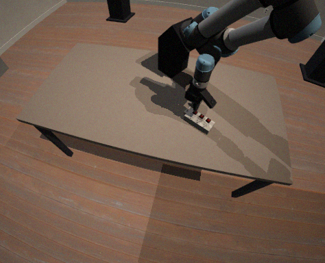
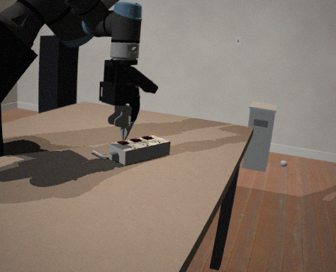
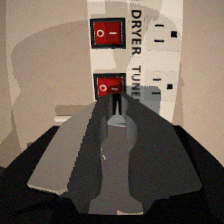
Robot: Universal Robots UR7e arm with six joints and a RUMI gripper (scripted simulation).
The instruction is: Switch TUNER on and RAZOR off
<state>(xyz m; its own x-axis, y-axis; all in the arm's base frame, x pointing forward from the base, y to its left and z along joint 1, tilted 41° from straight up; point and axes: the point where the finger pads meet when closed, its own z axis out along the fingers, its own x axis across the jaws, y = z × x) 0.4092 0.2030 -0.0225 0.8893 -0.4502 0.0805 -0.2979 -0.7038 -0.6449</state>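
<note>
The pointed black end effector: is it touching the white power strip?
Cannot tell. In the exterior view the shut end effector tip meets the white power strip's top, but no view plainly shows contact or gap.
</note>
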